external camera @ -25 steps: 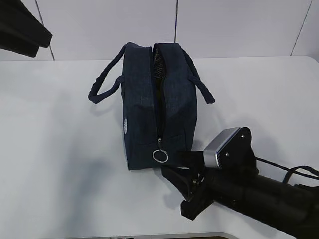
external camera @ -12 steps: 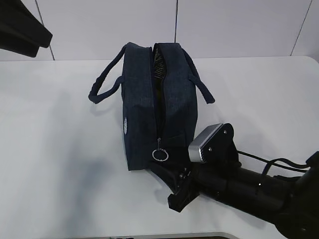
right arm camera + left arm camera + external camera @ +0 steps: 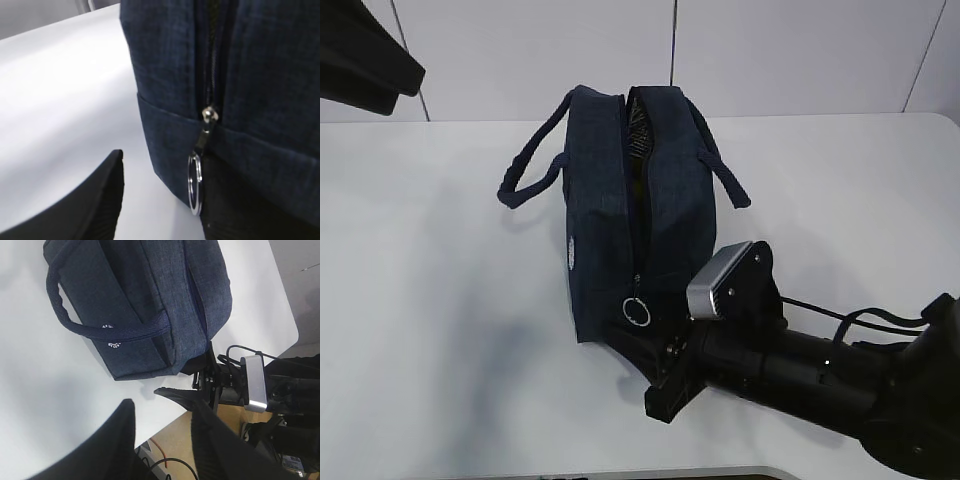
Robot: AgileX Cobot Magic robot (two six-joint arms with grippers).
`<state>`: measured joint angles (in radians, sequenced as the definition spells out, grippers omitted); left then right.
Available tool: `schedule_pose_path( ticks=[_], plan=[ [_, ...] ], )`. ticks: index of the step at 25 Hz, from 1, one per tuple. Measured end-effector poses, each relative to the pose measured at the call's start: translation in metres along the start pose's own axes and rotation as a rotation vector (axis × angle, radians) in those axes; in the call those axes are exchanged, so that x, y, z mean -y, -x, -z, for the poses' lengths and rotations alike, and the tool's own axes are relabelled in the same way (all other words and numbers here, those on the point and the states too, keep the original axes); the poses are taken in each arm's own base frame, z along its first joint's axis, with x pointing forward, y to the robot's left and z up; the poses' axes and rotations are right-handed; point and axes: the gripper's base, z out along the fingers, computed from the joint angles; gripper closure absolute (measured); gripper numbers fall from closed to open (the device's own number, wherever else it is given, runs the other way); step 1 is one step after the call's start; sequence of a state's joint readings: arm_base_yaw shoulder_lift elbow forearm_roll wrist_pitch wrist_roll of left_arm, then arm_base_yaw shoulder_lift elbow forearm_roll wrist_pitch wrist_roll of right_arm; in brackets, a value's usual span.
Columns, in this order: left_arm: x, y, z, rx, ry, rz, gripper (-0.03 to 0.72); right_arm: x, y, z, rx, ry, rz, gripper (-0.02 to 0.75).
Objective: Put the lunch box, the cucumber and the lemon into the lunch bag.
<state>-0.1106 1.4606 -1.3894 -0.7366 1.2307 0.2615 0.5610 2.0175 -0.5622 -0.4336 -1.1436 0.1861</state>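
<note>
The dark navy lunch bag [image 3: 620, 210] stands mid-table, its top zip partly open and dark lining showing in the gap. Its metal ring pull [image 3: 637, 312] hangs at the near end. My right gripper [image 3: 632, 365] is open at that end, low on the table. In the right wrist view the ring pull [image 3: 194, 183] hangs just inside the right finger [image 3: 240, 210], and the jaws [image 3: 165, 157] are not closed on it. My left gripper [image 3: 162, 402] is open and empty, high above the table, left of the bag [image 3: 145, 295]. No lunch box, cucumber or lemon shows.
The bag's two handles [image 3: 525, 170] [image 3: 725, 165] flop out to either side. The table's front edge [image 3: 520, 472] is close behind my right gripper. The left arm [image 3: 360, 50] hangs at the top left. Beyond the table edge are floor and cables [image 3: 165, 460].
My right gripper has moved left and closer to the bag's near end, up to the ring pull. The bag and the left arm have not moved.
</note>
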Motion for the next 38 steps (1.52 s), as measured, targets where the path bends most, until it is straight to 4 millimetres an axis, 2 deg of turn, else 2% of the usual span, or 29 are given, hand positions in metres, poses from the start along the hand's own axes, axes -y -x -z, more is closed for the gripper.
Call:
schedule_pose_path(
  ticks=[4,12,31,33,38],
  plan=[
    [0.0,0.0,0.0,0.0,0.0,0.0,0.434,0.001,0.002,-0.003,0.009,0.005,-0.008,0.369],
    [0.0,0.0,0.001,0.002,0.0,-0.001,0.435,0.003,-0.008,-0.008,-0.017,0.009,-0.029,0.369],
    [0.003,-0.001,0.003,0.009,0.0,-0.007,0.448,0.003,-0.008,-0.009,-0.013,0.001,-0.038,0.371],
    [0.003,-0.001,0.003,0.009,0.0,-0.007,0.448,0.004,-0.008,-0.009,-0.011,-0.008,-0.044,0.391],
    [0.002,-0.001,0.003,0.007,0.008,-0.01,0.448,0.006,-0.007,-0.009,-0.007,-0.029,-0.054,0.496]
  ],
)
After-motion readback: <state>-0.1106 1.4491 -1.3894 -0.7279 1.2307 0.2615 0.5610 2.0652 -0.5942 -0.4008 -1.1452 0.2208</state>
